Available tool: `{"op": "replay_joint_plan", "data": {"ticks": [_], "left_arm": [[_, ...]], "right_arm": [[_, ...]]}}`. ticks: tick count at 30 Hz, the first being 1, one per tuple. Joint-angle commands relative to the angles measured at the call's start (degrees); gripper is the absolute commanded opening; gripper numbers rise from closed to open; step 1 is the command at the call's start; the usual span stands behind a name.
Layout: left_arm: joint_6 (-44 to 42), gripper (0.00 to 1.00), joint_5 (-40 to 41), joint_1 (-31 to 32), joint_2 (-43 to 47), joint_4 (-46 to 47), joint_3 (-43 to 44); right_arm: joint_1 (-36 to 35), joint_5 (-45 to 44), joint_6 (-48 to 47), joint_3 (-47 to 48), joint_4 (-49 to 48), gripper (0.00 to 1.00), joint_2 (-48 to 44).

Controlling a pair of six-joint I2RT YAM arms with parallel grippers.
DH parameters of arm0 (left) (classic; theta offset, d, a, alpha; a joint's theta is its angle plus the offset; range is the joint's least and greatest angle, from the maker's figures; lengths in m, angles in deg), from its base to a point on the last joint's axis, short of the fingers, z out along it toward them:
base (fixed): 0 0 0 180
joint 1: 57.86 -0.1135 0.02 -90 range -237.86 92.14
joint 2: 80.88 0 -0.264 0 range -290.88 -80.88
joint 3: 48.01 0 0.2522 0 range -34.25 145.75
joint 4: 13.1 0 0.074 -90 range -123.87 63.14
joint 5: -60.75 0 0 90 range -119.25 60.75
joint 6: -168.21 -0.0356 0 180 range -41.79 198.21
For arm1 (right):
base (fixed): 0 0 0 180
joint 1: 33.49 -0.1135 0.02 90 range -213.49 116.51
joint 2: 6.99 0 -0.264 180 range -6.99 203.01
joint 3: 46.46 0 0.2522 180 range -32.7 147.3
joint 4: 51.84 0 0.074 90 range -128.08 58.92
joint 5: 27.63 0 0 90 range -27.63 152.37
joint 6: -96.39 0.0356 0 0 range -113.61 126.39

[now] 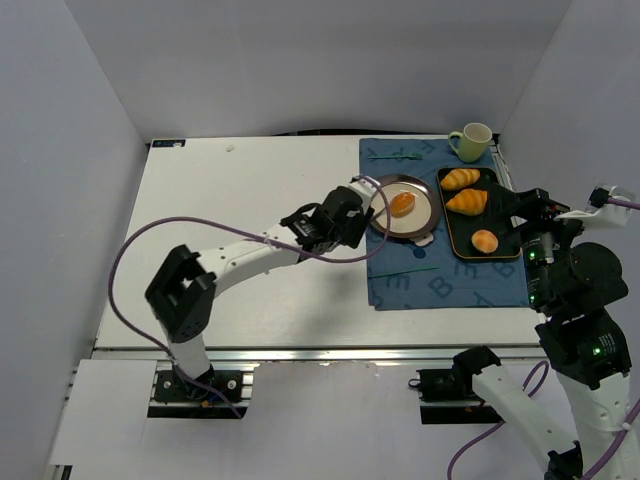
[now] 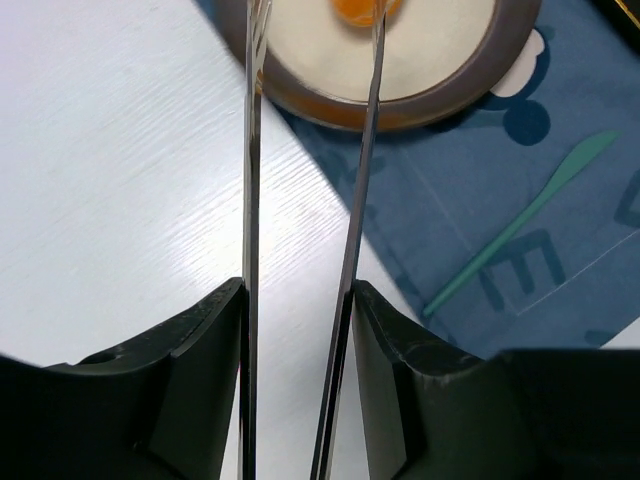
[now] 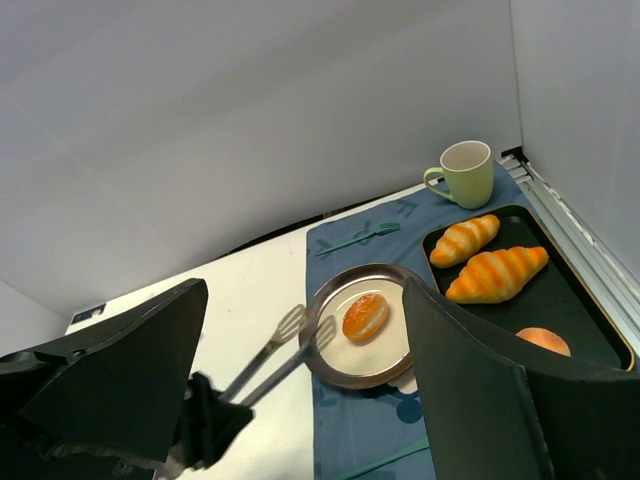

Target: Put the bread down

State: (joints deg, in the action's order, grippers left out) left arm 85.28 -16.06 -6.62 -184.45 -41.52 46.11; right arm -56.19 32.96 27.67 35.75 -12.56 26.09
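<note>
The bread, a small glossy orange bun, lies on the round metal plate, free of any grip. My left gripper is shut on a pair of thin metal tongs. The tong tips stand apart at the plate's left rim, short of the bread. My right gripper hovers open over the black tray, holding nothing.
A black tray right of the plate holds two croissants and a paler bun. A green cup stands behind it. All rest on a blue mat with two green utensils.
</note>
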Motion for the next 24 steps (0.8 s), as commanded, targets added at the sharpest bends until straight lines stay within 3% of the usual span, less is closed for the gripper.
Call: {"op": "replay_joint_plan", "data": {"ticks": [1, 4, 10, 13, 16, 21, 24], "left_arm": [[2.24, 0.55, 6.22, 0.0, 9.95, -1.33, -3.44], [3.12, 0.55, 11.23, -0.97, 14.95, -3.79, -5.81], [7.6, 0.55, 14.75, -10.53, 24.46, -3.28, -13.02], [9.36, 0.55, 12.75, -21.75, 27.45, -1.96, -14.17], [9.98, 0.55, 11.85, -29.85, 25.88, -0.99, -12.51], [9.27, 0.54, 15.99, -38.3, 16.15, 0.32, -4.52], [12.0, 0.55, 13.28, -42.53, 9.91, 2.78, -1.62]], "right_arm": [[-0.24, 0.93, 1.13, -0.42, -2.31, 0.85, -0.39], [-0.24, 1.37, 1.57, -0.59, -2.31, 0.85, -0.04], [-0.24, 3.48, 2.89, -1.38, -2.58, 0.85, 0.84], [-0.24, 4.44, 3.68, -2.0, -3.02, 0.85, 1.63], [-0.24, 5.59, 4.65, -3.31, -3.54, 0.84, 2.25], [-0.24, 6.73, 5.35, -4.98, -5.04, 0.84, 3.66], [-0.24, 6.56, 4.91, -5.08, -5.92, 0.85, 4.62]]}}
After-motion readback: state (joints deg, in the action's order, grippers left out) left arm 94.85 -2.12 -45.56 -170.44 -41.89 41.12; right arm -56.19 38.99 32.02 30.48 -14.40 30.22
